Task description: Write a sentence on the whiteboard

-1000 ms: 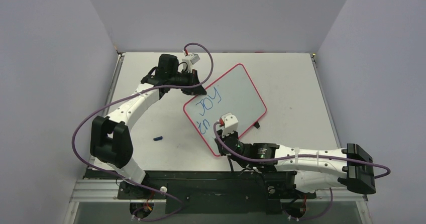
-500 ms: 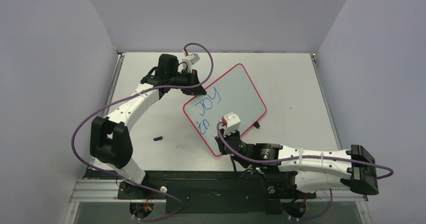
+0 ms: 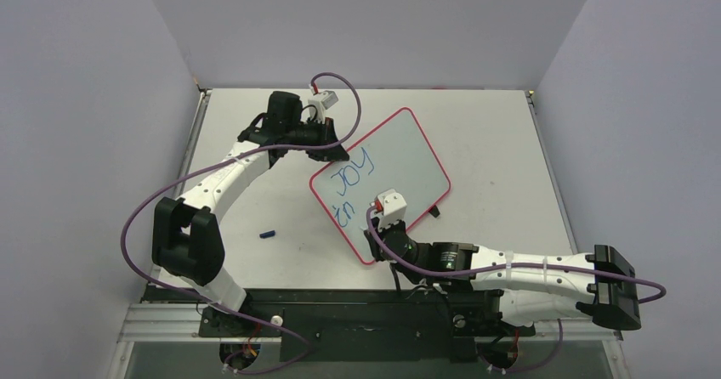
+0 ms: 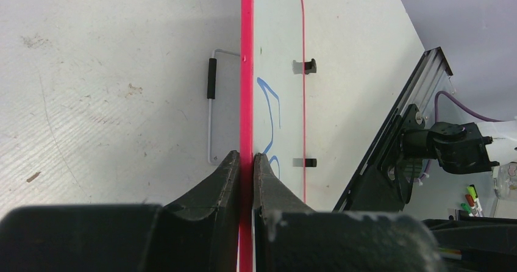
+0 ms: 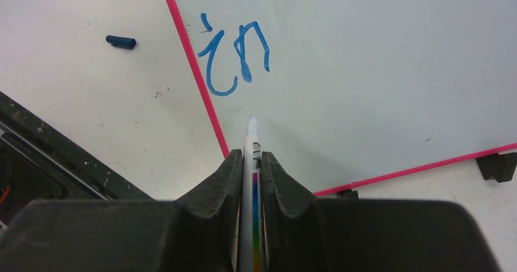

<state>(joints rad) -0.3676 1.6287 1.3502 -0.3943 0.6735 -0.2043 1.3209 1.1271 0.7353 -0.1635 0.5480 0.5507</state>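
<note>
The whiteboard, white with a red-pink frame, lies tilted on the table with "JOY" and "in" written in blue. My left gripper is shut on its far-left frame edge, seen edge-on in the left wrist view between the jaws of that gripper. My right gripper is shut on a white marker with a rainbow stripe. The marker's tip points at the board just below the blue "in", near the board's near-left frame.
A blue marker cap lies on the table left of the board, also in the right wrist view. The board's black feet sit on its near-right edge. A wire stand lies behind the board.
My right arm rose slightly, keeping the marker near the "in". The left arm and the board have not moved.
</note>
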